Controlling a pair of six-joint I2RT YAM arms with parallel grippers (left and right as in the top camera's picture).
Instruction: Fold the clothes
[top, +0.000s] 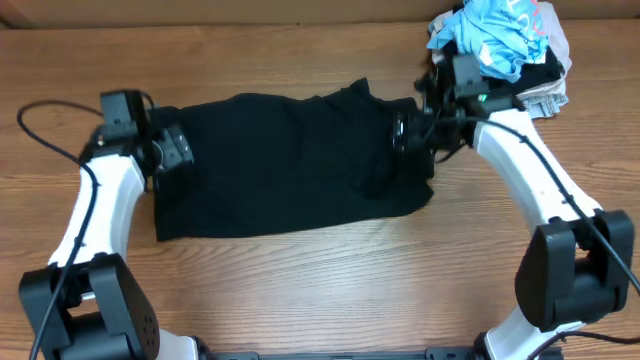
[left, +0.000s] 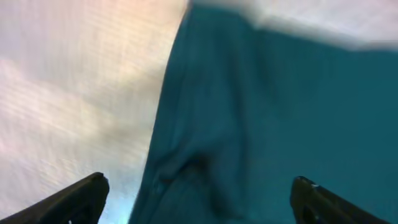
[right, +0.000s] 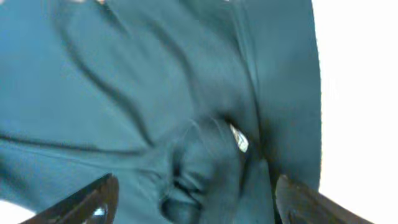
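A dark garment (top: 290, 160) lies spread flat across the middle of the wooden table; it looks black from overhead and teal in both wrist views. My left gripper (top: 172, 150) sits at its left edge, jaws (left: 199, 202) wide open over the cloth's edge (left: 249, 124), holding nothing. My right gripper (top: 405, 132) hovers over the rumpled right end, jaws (right: 196, 202) open above bunched folds (right: 205, 162), with no cloth between the fingers.
A pile of other clothes (top: 500, 40), light blue on top with dark and pale pieces beneath, sits at the back right corner, just behind my right arm. Bare wood (top: 320, 290) lies in front of the garment.
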